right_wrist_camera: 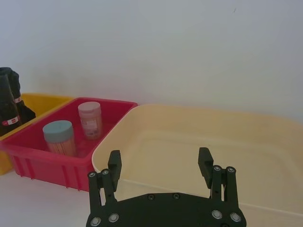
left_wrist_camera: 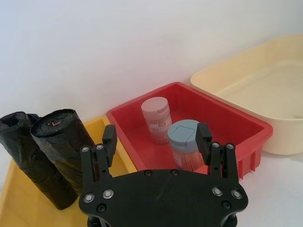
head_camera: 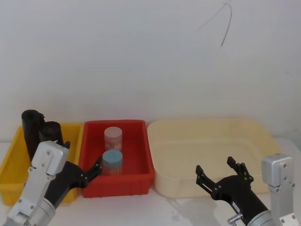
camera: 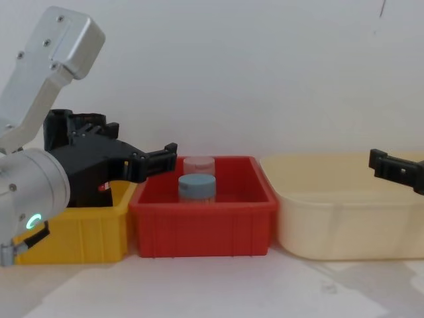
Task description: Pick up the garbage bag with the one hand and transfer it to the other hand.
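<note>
Your left black two-finger gripper (head_camera: 82, 157) hovers, jaws apart, lower left in the head view, near the smooth black plastic garbage-bag roll (left_wrist_camera: 59, 151) upright in the yellow plastic bin (left_wrist_camera: 19, 203). The right black gripper (head_camera: 215, 165), lower right, sits spread, presumably to receive.

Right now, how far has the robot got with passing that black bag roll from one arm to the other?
Nothing is done yet. The smooth black plastic garbage bag roll sits in the yellow plastic bin, untouched. In hand: the left tool hangs open near it, holding nothing. Left: grasping, lifting, and handing over to the right tool, open by the cream plastic tub.
</note>
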